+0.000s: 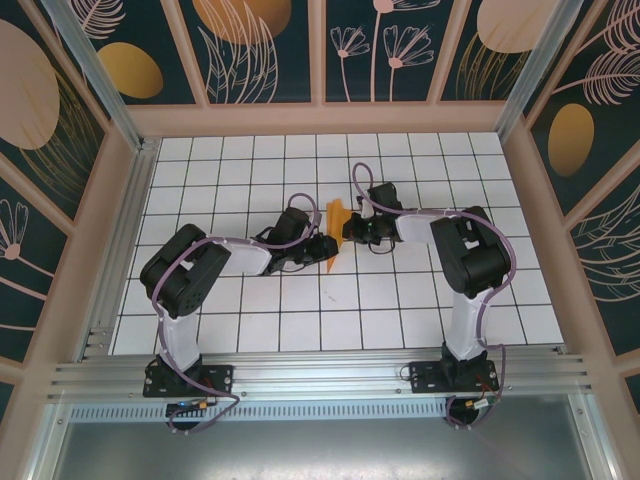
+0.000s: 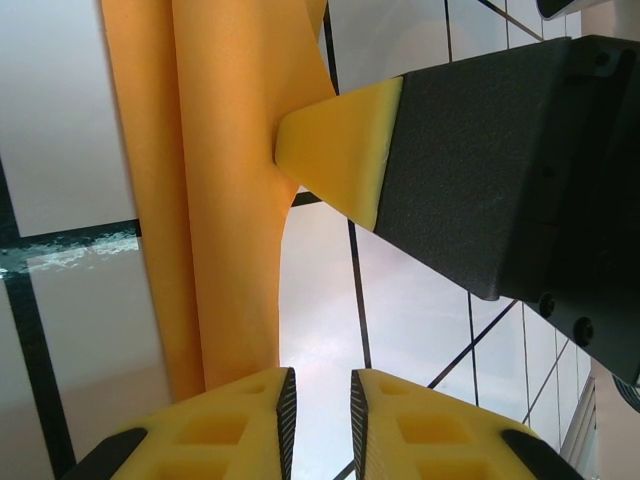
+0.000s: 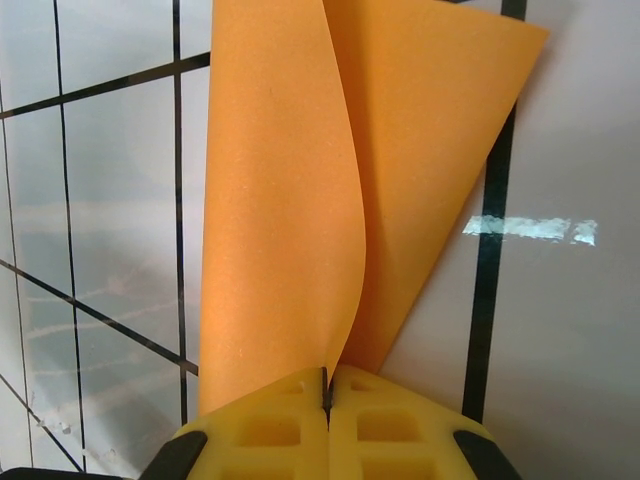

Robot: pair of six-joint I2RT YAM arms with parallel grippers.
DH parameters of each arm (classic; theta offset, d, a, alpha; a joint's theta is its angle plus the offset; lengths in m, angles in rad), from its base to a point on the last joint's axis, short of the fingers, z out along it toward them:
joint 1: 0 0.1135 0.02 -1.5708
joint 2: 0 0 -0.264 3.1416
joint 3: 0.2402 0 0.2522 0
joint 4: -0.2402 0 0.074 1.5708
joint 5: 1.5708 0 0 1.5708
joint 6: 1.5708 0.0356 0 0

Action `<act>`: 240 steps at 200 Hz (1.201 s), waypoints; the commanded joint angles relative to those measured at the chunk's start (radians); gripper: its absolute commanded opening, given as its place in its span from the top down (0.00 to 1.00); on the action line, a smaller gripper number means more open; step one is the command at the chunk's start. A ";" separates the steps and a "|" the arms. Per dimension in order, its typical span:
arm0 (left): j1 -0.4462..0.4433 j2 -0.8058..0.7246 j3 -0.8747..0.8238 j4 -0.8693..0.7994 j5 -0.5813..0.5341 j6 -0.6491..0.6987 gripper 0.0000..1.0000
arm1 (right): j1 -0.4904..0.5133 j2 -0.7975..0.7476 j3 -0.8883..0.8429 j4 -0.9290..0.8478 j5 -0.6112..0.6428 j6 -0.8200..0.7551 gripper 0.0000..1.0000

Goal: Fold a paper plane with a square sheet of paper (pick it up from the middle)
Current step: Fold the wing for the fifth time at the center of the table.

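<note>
The orange sheet of paper [image 1: 337, 215] hangs above the tiled table between the two grippers, folded into long overlapping layers [image 3: 290, 200] with a pointed corner. My right gripper [image 3: 327, 385] is shut on its lower edge, pads pressed together with the paper between them. In the left wrist view the right gripper's yellow fingertip [image 2: 340, 150] pinches the paper [image 2: 220, 200] from the right. My left gripper [image 2: 320, 420] stands open by a narrow gap with nothing between its fingers; the paper runs just left of its left finger. From above, the left gripper [image 1: 322, 245] sits at the left of the paper's lower part.
The white grid-tiled table [image 1: 400, 300] spreads around both arms. Patterned dark walls with wooden frames [image 1: 320, 110] close in the back and sides. The right arm's black body [image 2: 520, 170] is close in front of the left gripper.
</note>
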State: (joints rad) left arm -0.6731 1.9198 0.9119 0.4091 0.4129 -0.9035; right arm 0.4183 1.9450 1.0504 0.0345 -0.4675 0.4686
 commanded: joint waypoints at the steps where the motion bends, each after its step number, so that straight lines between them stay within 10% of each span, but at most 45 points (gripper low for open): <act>1: 0.000 0.010 -0.008 0.019 0.021 0.000 0.75 | -0.007 0.020 0.030 -0.040 0.033 -0.013 0.98; 240: -0.034 0.056 0.027 -0.011 0.076 0.028 0.73 | -0.007 0.057 0.049 -0.076 0.052 0.007 0.99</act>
State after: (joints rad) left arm -0.6960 1.9625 0.9241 0.4107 0.4644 -0.8948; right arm 0.4183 1.9644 1.0924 -0.0078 -0.4488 0.4728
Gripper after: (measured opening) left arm 0.266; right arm 0.068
